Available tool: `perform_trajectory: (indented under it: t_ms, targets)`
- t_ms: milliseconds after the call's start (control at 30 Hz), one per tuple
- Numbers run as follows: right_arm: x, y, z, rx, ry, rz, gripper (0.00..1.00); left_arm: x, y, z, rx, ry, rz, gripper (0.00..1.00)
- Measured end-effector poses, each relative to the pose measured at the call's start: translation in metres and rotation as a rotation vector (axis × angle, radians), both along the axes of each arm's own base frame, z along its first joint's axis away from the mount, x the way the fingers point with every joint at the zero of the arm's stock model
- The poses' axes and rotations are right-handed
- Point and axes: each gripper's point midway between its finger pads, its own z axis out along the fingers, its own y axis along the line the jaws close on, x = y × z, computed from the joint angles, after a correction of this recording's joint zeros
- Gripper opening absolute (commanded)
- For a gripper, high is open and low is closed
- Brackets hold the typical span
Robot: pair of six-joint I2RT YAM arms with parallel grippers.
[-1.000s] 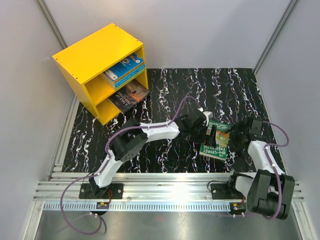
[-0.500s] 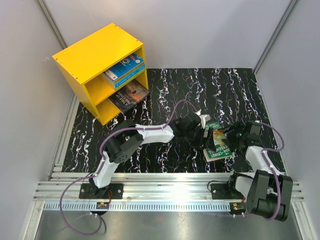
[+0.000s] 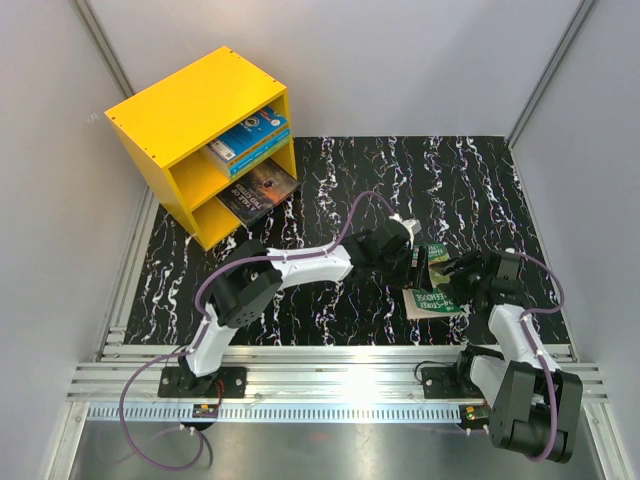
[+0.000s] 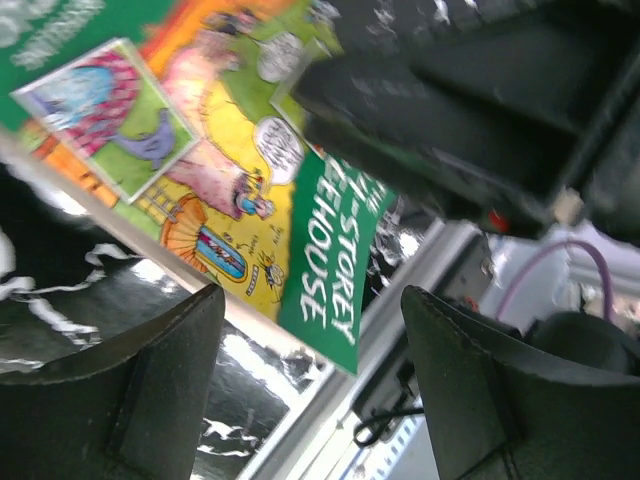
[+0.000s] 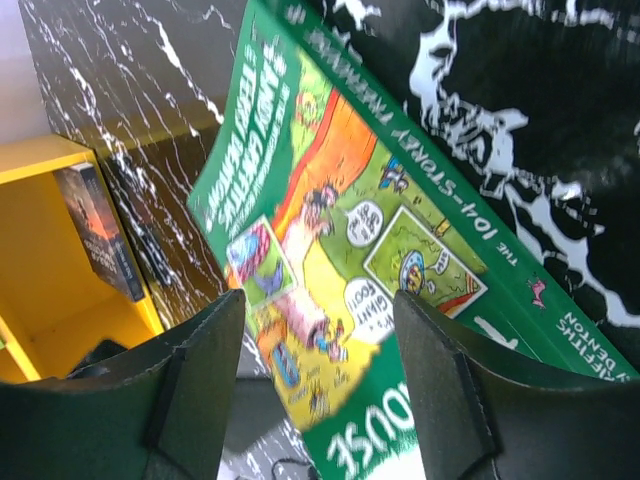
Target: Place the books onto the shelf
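Three books [image 3: 248, 138] sit in the shelf [image 3: 175, 105]; I've the green book [image 3: 435, 300] left, between left gripper [image 3: 416, 266] and right gripper [image 3: 458, 274], both spread.

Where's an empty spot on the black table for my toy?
Bare: the far right corner of the black marbled mat, beyond the green paperback book, and its near left, between the yellow box shelf and the left arm. Crowded: around that book, where left gripper and right gripper meet.
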Motion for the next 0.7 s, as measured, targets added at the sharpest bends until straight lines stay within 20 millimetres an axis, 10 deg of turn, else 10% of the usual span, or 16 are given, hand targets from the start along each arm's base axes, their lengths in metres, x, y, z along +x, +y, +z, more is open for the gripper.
perform_trajectory:
  t_ms: [367,700]
  targets:
    - [-0.017,0.014,-0.001,0.065,0.029,0.018,0.68,0.029,0.011,-0.035,0.076,0.018,0.126,0.47]
    - [-0.025,0.019,-0.001,0.089,0.045,0.02,0.68,0.035,0.001,-0.027,0.006,0.019,0.115,0.47]
